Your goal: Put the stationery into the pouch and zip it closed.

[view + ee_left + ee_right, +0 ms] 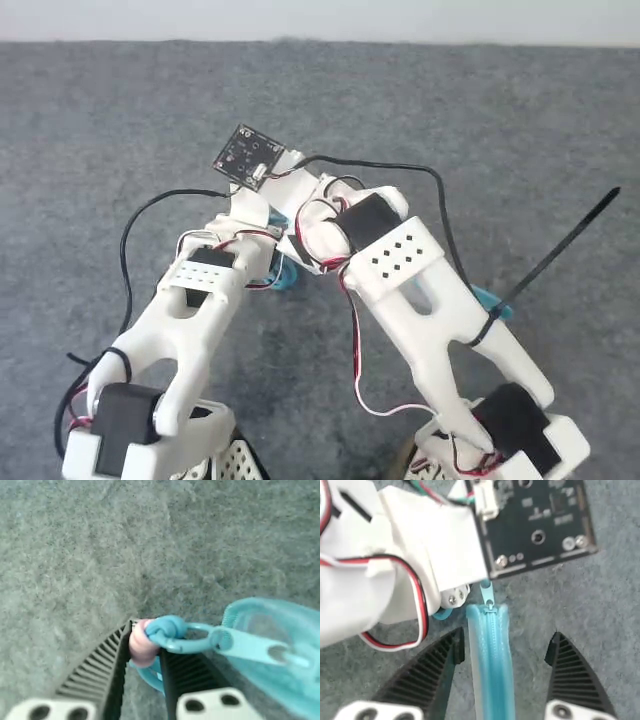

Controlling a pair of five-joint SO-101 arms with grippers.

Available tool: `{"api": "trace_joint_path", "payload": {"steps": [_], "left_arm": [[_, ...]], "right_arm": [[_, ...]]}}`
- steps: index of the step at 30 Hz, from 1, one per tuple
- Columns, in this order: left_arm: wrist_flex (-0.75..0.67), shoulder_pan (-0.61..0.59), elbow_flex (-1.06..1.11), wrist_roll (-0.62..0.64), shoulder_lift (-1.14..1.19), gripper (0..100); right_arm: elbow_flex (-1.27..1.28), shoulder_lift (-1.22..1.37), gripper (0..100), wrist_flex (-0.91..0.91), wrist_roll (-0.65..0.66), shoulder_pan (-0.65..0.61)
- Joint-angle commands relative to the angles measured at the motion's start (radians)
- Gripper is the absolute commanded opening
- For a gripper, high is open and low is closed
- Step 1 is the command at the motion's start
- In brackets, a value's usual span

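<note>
**Two robot arms working a teal pouch's zip**

Two white robot arms are meeting over a translucent teal pouch (280, 630), which is lying on grey carpet (480, 130).

The left gripper (145, 645) is pinching the teal cord loop (192, 645) tied to the pouch's zip pull (250, 647). Its black ribbed jaws are nearly closed. A pink bead (140, 642) and a knot in the cord are sitting right between the tips.

The right gripper (506, 637) is hanging over the pouch with its jaws spread wide, one on each side of the zip edge. It is gripping nothing. Between these jaws the zip line is looking closed right up to the slider (489, 600), which is sitting at the end of the pouch nearest the left gripper.

Just beyond that end of the pouch, a dark circuit board (535, 525) is showing on the left arm's wrist. Its small white print is too fine to read, and no other writing or label is showing. From above, the arms are covering most of the pouch. A black cable tie (560, 250) is sticking out from the right arm, pointing away from the pouch.
</note>
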Motion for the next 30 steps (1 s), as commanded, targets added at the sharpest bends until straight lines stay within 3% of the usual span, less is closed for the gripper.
{"api": "trace_joint_path", "payload": {"steps": [1, 17, 23, 30], "left_arm": [[0.012, 0.002, -0.031, 0.011, 0.002, 1], [0.009, 0.005, -0.031, 0.011, 0.002, 1], [0.008, 0.005, -0.031, 0.011, 0.002, 1], [0.008, 0.006, -0.033, 0.011, 0.0, 1]], "right_arm": [[-0.058, 0.013, 25.9, -0.031, -0.011, -0.008], [-0.086, 0.15, 25.0, -0.076, -0.018, 0.05], [-0.081, 0.148, 0.8, -0.116, -0.018, 0.05], [-0.083, 0.087, 0.6, -0.107, -0.043, 0.051]]}}
